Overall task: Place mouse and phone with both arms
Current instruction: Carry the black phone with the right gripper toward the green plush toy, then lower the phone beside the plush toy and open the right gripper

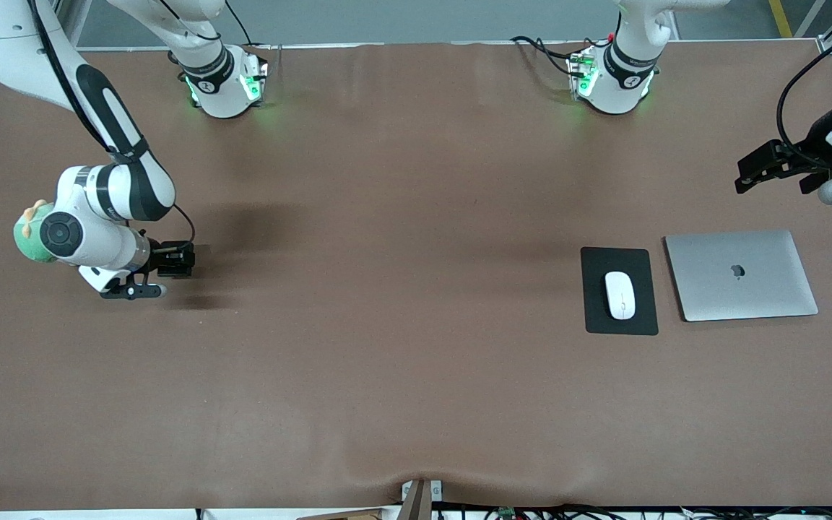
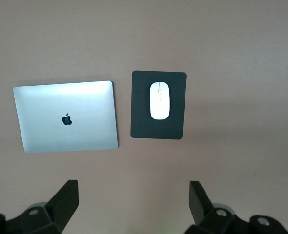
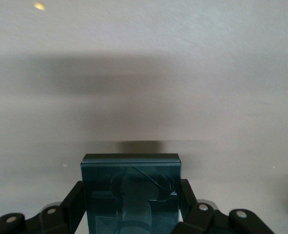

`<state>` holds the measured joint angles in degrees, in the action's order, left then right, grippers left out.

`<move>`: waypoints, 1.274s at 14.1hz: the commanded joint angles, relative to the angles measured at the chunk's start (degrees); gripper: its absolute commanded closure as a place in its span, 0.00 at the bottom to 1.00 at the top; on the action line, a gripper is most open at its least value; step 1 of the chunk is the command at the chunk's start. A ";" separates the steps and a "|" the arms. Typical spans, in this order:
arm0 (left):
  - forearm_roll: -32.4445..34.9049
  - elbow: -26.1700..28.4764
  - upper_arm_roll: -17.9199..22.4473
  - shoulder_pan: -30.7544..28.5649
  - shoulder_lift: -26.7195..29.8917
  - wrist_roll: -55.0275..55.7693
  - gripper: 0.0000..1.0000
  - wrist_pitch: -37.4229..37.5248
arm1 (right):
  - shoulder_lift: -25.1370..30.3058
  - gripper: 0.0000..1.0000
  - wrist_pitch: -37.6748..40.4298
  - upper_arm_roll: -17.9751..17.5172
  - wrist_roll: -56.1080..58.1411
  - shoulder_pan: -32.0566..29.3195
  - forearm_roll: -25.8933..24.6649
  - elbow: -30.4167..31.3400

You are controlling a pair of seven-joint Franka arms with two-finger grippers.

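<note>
The small white oval mouse (image 1: 620, 294) is already lying on the matte black pad (image 1: 596, 318) beside the closed silver laptop (image 1: 741, 274), while the right hand (image 1: 183, 260) is gripping the glossy black phone (image 3: 130, 192) above the brown worktop (image 1: 387, 325), presumably to carry it over, and the left hand (image 1: 752, 173) is waiting spread wide and released.

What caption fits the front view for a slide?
Right gripper holds the phone above bare table; left gripper waits open; mouse sits on its pad beside the laptop.

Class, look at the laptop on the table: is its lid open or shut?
Shut. The laptop lies flat beside the pad, its silver lid with the logo facing up; no screen or keyboard shows in the front or left wrist view.
</note>
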<state>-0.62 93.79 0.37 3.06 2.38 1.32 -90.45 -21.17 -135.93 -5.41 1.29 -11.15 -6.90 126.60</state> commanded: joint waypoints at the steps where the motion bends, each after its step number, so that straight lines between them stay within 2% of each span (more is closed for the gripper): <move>1: 1.06 -1.50 -0.46 -0.33 -0.71 -1.14 0.00 0.63 | 2.81 1.00 -1.35 0.49 0.47 -0.46 -1.36 3.39; 4: 1.15 -1.59 -0.46 -0.24 -0.71 -1.14 0.00 0.54 | 2.72 1.00 -4.86 0.93 0.73 -0.46 -1.44 6.11; 9: 1.15 -1.59 -0.46 -0.24 -0.80 -1.14 0.00 0.37 | 2.02 0.99 -6.81 1.63 0.73 -0.54 -1.53 6.29; 10: 1.15 -1.59 -0.46 -0.24 -0.80 -1.14 0.00 0.37 | 2.01 0.77 -6.63 1.63 0.65 -0.46 -1.53 6.21; 11: 1.15 -1.59 -0.46 -0.24 -0.71 -1.14 0.00 0.37 | 2.01 0.14 -6.46 1.72 0.65 -0.46 -1.53 6.12; 12: 1.06 -1.59 -0.46 -0.24 -0.71 -1.14 0.00 0.37 | 1.93 0.00 -6.11 1.72 0.56 -0.37 -1.53 6.12; 15: 1.06 -1.59 -0.46 -0.24 -0.71 -1.06 0.00 0.37 | 2.10 0.00 -5.06 1.63 0.47 0.07 -1.45 5.42; 18: 1.06 -1.59 -0.46 -0.24 -0.71 -1.06 0.00 0.37 | 2.19 0.00 2.40 1.54 -0.05 1.20 -1.36 0.86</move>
<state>-0.62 93.62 0.29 3.06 2.34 1.32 -90.50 -20.88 -138.21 -3.76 1.75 -10.87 -7.04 129.71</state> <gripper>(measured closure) 0.000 0.000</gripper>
